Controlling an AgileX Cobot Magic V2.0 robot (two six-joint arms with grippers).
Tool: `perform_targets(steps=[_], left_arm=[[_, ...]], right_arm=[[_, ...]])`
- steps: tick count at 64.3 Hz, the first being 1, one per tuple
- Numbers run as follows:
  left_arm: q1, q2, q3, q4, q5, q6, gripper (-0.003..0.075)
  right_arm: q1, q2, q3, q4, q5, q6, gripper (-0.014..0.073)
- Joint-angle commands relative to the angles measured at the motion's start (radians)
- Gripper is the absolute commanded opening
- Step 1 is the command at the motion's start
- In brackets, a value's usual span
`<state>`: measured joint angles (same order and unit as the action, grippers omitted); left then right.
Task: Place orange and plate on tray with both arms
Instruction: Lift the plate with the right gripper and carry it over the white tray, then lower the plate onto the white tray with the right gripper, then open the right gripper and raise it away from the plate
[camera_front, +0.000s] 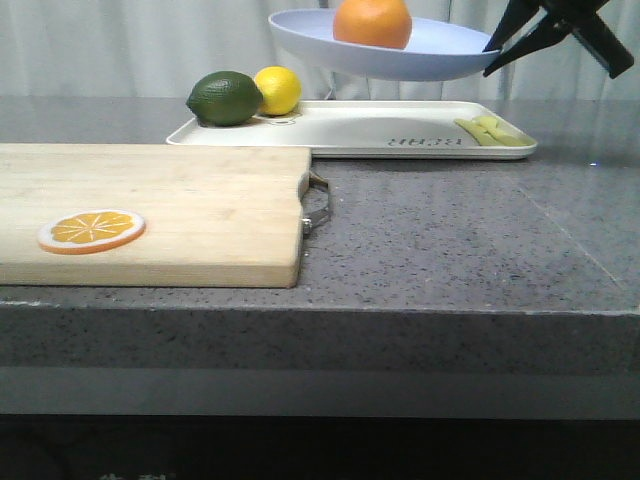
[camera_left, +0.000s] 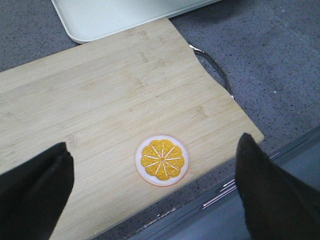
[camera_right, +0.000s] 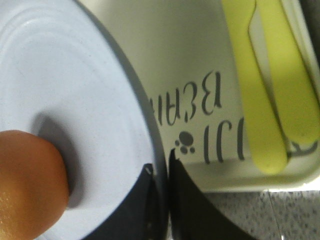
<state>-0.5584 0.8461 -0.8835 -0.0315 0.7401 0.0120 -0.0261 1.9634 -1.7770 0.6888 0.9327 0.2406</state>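
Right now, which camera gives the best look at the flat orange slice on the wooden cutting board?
The left wrist view: the flat orange slice lies directly below, its segments clear, on the wooden cutting board. The front view shows it edge-on and foreshortened. The right wrist view shows none of it.
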Motion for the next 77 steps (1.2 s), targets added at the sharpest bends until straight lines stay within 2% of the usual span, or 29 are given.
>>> perform_targets(steps=[1,8,19,46,61,77], left_arm=[[0.003,-0.006,-0.026,-0.008,-0.075,-0.001,0.063],[0.003,-0.006,-0.026,-0.008,-0.075,-0.001,0.063],[0.003,-0.006,-0.026,-0.008,-0.075,-0.001,0.063],[0.003,-0.006,-0.026,-0.008,-0.075,-0.001,0.063],[0.003,-0.006,-0.026,-0.008,-0.075,-0.001,0.063],[0.003,-0.006,-0.026,-0.008,-0.075,-0.001,0.063]], right_arm=[[0.016,0.005,-0.123,-0.013,-0.021,0.076,-0.0065],[0.031,0.088,-0.252,-0.097,0.023,0.131,-0.0065],[0.051,0.175,-0.379,-0.151,0.048,0.146,-0.0065],[0.055,0.209,-0.418,-0.155,0.021,0.149,-0.0055],[0.055,0.209,-0.418,-0.157,0.024,0.149,0.0141],[0.055,0.209,-0.418,-0.163,0.026,0.149,0.0297]])
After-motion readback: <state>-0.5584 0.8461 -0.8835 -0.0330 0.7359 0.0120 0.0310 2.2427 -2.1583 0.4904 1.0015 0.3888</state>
